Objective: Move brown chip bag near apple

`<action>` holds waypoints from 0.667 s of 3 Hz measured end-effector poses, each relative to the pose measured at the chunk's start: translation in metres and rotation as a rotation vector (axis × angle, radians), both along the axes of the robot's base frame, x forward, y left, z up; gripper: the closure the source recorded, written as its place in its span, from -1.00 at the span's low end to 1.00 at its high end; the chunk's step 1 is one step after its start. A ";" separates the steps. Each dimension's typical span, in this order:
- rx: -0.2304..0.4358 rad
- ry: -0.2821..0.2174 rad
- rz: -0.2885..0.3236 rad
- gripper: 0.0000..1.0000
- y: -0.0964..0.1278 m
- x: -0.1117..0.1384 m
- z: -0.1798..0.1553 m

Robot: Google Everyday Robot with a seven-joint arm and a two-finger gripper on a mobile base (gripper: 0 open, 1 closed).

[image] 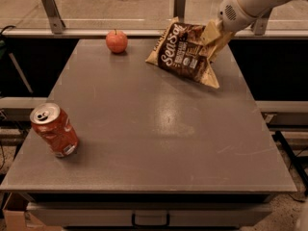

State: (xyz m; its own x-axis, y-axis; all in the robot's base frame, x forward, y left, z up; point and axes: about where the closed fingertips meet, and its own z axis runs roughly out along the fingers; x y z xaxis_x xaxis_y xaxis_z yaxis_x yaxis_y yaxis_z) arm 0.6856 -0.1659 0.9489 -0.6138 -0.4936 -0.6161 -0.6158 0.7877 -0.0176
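Grey tabletop point(159, 143), viewed from its near edge: the robot's white arm point(250, 1) reached in over the far right corner, and its gripper point(212, 36) was clamped on the upper right part of the brown chip bag point(185, 52). The tan fingers point(210, 32) were pressed together on the crinkly foil. The bag hung tilted, right side raised, with its tan lower edge pointing down toward the table. Whether that edge touched the surface could not be told from where I stood. White "Sea Salt" lettering faced the room.

The bag was at the far edge of the table, right of centre. The apple point(117, 41), red-orange with a short stem, sat to the bag's left along the same far edge, near it but apart, with bare table between the 2.

1 red soda can point(54, 130) stood near the front left corner, well apart from both. Metal posts point(50, 8) rose from a pale ledge behind the table.
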 end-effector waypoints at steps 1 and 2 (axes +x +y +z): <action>0.051 0.032 -0.054 1.00 0.016 0.028 -0.008; 0.095 0.063 -0.074 1.00 0.036 0.041 -0.015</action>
State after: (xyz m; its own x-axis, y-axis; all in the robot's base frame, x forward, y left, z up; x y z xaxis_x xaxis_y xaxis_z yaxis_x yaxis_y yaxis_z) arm 0.7264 -0.1296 0.9338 -0.6852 -0.3864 -0.6174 -0.5533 0.8274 0.0963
